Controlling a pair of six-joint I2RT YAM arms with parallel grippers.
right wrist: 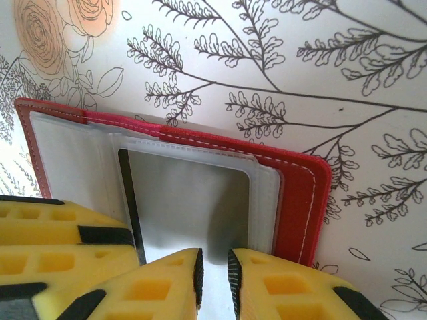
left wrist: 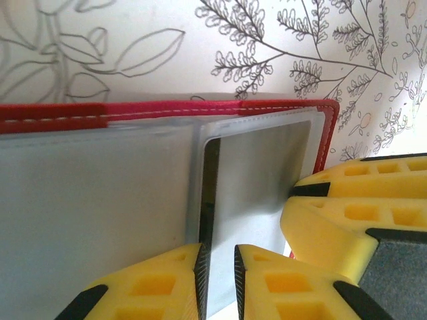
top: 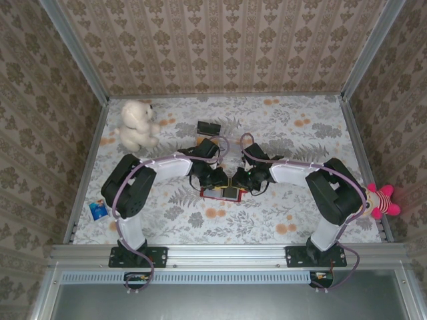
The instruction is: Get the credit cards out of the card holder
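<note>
The red card holder lies open on the floral table between both arms. Its red cover frames greyish clear sleeves. One sleeve shows a silvery credit card with a dark edge. My left gripper stands over that dark edge, jaws a narrow gap apart, the card's face showing between them. The right gripper is over the same card near the red cover, also with a narrow gap. The two grippers are almost touching: the right one's fingers show beside mine, the left one's fingers opposite.
A white teddy bear sits at the back left and a black block behind the grippers. A small blue packet lies at the left edge. A pink doll rests at the right rail. Patterned walls enclose the table.
</note>
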